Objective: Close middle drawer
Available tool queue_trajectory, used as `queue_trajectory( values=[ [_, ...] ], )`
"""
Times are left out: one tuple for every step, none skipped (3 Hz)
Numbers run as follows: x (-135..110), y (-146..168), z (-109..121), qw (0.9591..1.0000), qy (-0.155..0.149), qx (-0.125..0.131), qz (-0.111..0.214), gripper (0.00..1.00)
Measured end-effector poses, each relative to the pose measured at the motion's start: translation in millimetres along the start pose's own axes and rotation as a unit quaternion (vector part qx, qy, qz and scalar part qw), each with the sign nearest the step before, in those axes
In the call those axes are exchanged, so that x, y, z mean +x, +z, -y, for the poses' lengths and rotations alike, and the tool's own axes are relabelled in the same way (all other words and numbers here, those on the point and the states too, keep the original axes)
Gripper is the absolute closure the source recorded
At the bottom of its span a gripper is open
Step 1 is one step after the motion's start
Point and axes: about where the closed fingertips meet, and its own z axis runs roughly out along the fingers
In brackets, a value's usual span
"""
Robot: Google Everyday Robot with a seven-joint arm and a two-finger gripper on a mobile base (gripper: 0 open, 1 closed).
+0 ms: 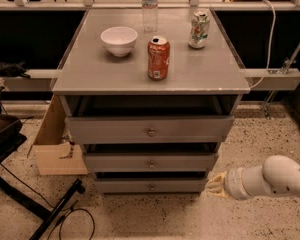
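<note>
The pale cream, blunt-tipped gripper [216,184] on its smooth white rounded arm [277,180] sits low, just beside the right end of the lowest flat grey drawer [151,186]; it is closed. The wide, shallow grey middle drawer [140,162], with its small round metal knob [151,164], lies one level higher and looks slightly pulled out. Pushing from this height would likely hit the wrong front or slip past the corner. An off-centre shove might skew the box on its runners. A hard jolt could topple the tall red soda can [158,58] on the matte grey table [90,74].
</note>
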Motion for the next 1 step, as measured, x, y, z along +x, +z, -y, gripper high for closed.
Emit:
queue_trajectory(
  values=[
    [-18.1,-61.1,-25.5,0.9986,-0.007,0.012,-0.05,1.0]
  ],
)
